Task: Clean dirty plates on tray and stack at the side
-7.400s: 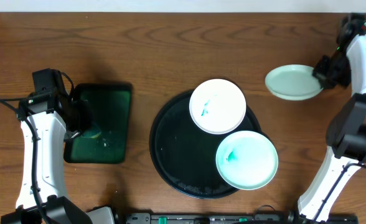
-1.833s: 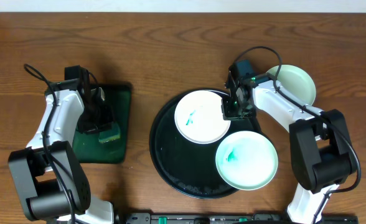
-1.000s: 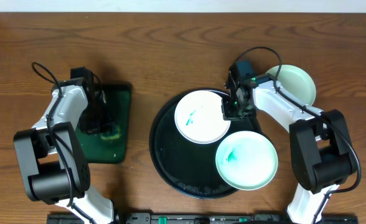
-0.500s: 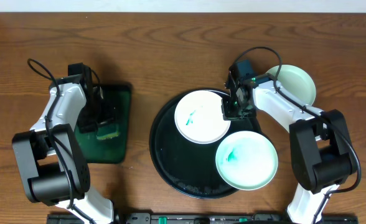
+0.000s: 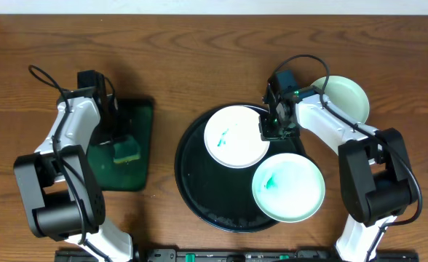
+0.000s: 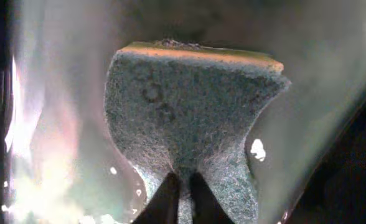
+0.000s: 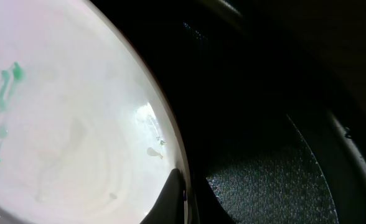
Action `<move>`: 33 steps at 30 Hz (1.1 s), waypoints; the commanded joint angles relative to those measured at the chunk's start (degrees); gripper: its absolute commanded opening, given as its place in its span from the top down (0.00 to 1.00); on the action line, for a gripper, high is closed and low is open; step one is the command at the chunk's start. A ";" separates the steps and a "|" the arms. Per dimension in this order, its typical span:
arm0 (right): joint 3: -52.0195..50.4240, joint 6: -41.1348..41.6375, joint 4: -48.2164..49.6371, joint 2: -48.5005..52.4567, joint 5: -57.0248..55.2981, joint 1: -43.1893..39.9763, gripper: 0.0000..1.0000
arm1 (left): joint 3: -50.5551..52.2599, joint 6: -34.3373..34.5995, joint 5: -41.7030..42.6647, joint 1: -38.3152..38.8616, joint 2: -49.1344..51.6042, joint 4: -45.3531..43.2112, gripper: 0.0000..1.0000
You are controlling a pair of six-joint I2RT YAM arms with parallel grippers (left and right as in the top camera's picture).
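1. Your left pincer is clenched on the sponge directly ahead of it, at the green tray.
2. Your right pincer clamps the rim of the smeared plate on the black tray.
3. Near that pincer a second plate lies on the tray's edge, and farther off a third plate sits on the table.

Two plates on tray, third plate right.

Robot lab bench: wood table, left arm, right arm mounted.
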State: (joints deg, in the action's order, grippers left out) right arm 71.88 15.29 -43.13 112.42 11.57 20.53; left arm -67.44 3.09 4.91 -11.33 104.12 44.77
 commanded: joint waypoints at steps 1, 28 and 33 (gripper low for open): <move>-2.47 -1.66 -1.81 1.14 -0.55 2.03 0.99 | -1.25 0.17 -0.02 0.00 -0.92 0.59 0.92; -2.47 -2.08 -3.82 1.11 -0.52 2.08 0.99 | -1.25 0.15 -0.04 0.00 1.90 0.31 0.64; -2.47 -2.08 -3.98 1.14 -0.52 2.08 0.99 | -1.25 0.15 -0.04 0.00 3.34 0.26 0.64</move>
State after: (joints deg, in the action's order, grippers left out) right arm 71.88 14.85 -45.32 112.33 11.86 20.56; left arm -67.44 3.44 4.75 -11.35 105.69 44.91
